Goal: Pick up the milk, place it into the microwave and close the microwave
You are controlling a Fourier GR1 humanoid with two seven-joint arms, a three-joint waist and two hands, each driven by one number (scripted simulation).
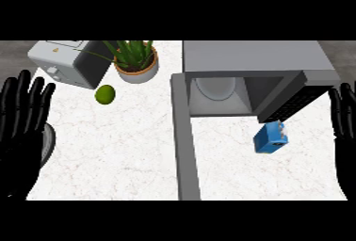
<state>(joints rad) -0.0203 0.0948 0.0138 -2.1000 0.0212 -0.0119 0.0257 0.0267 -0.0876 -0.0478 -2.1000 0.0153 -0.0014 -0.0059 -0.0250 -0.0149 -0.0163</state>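
The milk (271, 138) is a blue carton lying tilted on the white counter (118, 150), well apart from both my hands. It sits to the inner side of my right hand (343, 117), roughly level with the fingers, and far across the counter from my left hand (21, 122).

My right hand shows at the right edge of the view, fingers straight and pointing up, holding nothing. My left hand shows at the left edge, fingers likewise straight and spread, holding nothing. Neither hand touches the carton.

The microwave (250, 61) stands ahead of the carton, further from my right hand than the milk is. Its door (186, 141) is swung open and runs down the counter between the milk and my left hand. Its cavity (219, 94) is open to view with a round turntable inside. The carton lies just outside the cavity, close below the dark control panel (295, 101).

The carton carries a pale patch near its top end; no writing on it can be read.

Ahead of my left hand are a green lime (105, 94), a potted plant (136, 61) and a toaster (66, 61). A round grey plate (49, 141) is partly hidden by my left hand.
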